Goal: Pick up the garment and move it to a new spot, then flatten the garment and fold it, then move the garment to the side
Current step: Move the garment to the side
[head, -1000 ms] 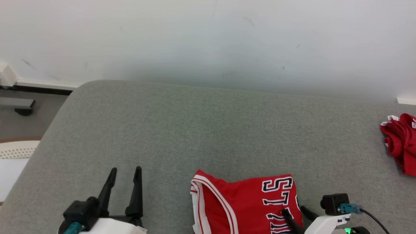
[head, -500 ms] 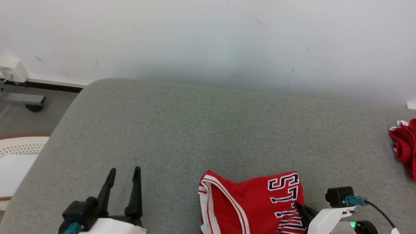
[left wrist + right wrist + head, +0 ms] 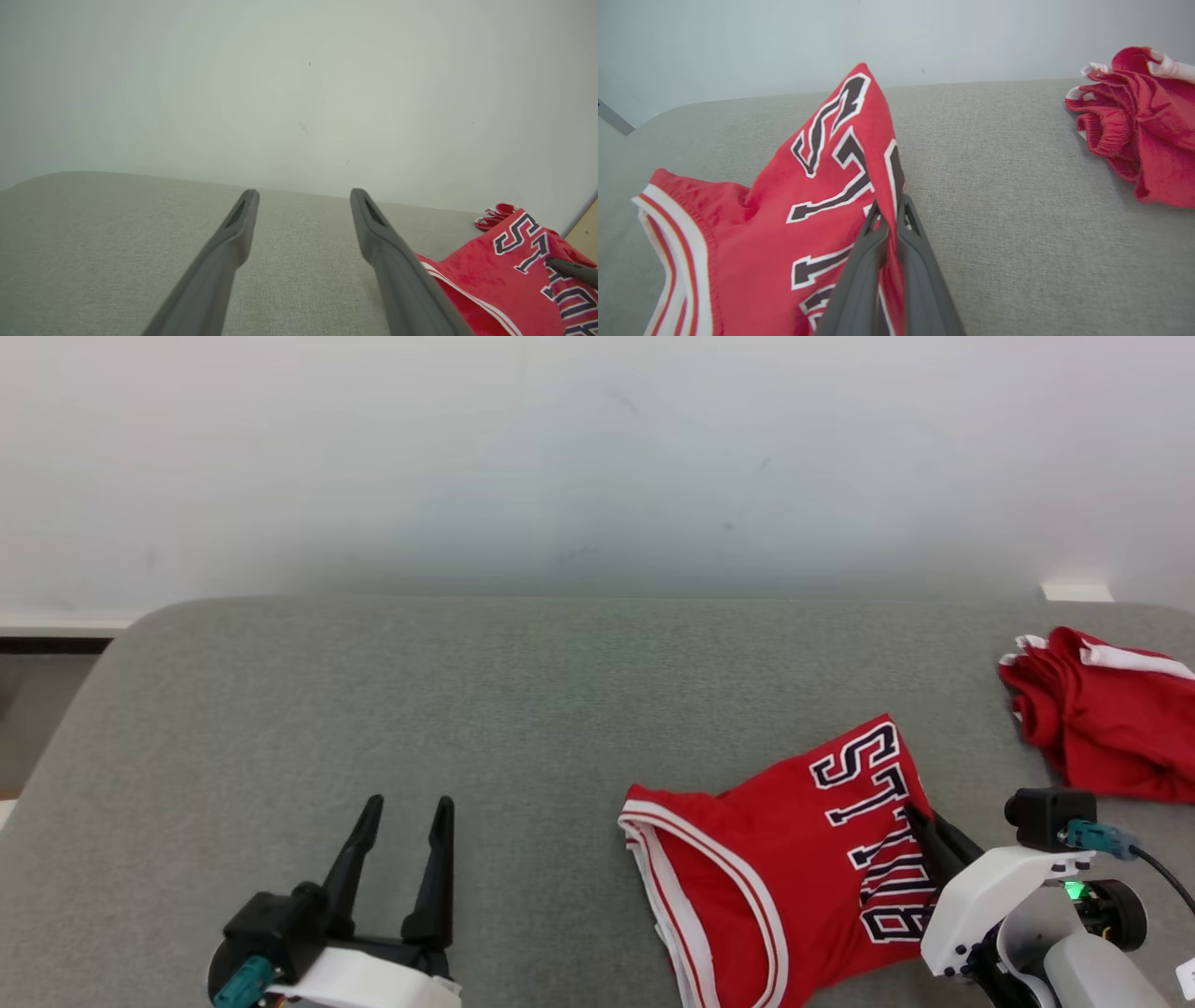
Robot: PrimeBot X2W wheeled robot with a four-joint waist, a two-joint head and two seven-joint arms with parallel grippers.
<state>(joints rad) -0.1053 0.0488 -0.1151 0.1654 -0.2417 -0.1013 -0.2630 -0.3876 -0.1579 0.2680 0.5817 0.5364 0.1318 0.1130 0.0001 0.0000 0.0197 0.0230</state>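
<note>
Clenched now where they stood apart a second ago, the right jaws pinch the lettered edge of the garment point(image 3: 784, 859), raising it in a peak.
On the grey cushion point(image 3: 523, 709) the garment trails toward 8 o'clock from those jaws, long axis 1 to 7; the left jaws, released, wait well apart at 9. Its near hem is cut off.

Red jersey point(image 3: 794, 859), white-trimmed, black-lettered, rumpled on grey cushion point(image 3: 467, 691), right edge aloft.
</note>
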